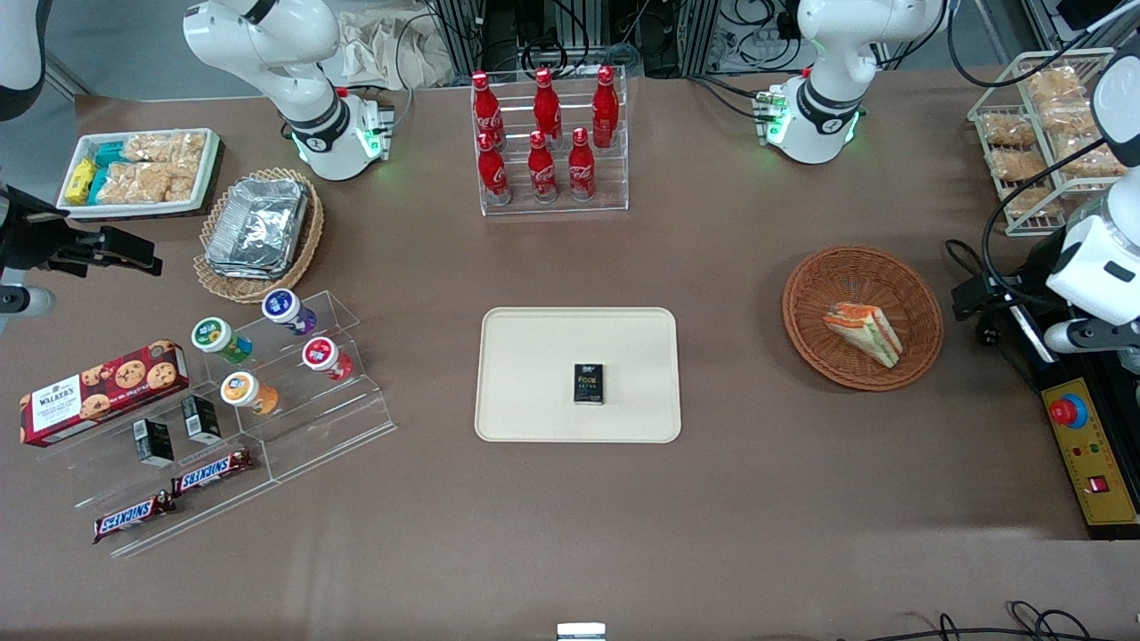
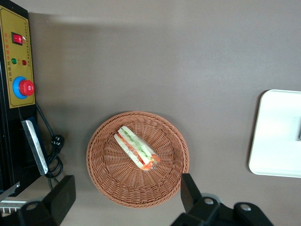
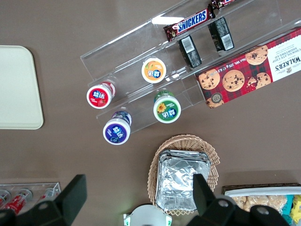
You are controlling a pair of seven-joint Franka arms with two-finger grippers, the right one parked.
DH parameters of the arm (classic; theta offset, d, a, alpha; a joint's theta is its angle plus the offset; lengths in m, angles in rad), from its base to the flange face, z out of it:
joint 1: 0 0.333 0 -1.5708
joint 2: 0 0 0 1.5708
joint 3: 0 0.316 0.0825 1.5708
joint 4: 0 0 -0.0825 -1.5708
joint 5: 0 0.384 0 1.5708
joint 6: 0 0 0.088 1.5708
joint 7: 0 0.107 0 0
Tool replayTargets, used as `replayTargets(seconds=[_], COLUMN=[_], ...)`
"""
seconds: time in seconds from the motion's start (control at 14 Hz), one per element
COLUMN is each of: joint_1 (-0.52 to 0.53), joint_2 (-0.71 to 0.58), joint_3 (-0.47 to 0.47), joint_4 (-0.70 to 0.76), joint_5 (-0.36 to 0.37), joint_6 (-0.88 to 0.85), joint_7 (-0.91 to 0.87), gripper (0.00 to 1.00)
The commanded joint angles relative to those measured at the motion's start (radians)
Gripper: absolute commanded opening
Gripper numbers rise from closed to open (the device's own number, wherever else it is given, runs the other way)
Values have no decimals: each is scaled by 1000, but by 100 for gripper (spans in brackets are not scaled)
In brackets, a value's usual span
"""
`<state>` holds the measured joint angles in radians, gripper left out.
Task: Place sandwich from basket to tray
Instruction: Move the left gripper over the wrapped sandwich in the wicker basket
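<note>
My gripper (image 2: 124, 202) hangs high above the table's working-arm end with its fingers (image 2: 189, 192) spread wide apart, holding nothing. The sandwich (image 2: 137, 147) lies below it, well clear of the fingertips, inside the basket (image 2: 113, 188) near its middle. It is a wedge in clear wrap, lying on its side, pale bread showing green, orange and red layers. The tray (image 1: 534, 343) sits at the table's middle, carrying a small dark box (image 1: 589, 384).
</note>
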<state>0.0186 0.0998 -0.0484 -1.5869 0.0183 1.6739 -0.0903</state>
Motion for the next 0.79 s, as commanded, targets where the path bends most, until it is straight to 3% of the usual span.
replayTargets(seconds=[0.0,0.43,0.71], joint_1=[3,7,-5], joint_2=[18,21,23], joint_3=[-2,-1,-4], joint_4=[31,22,-37], joint_5=[0,-6,3], joint_6=[-29,-71,-71], joint_7=[14,-44,-488], gripper=[99,99,99])
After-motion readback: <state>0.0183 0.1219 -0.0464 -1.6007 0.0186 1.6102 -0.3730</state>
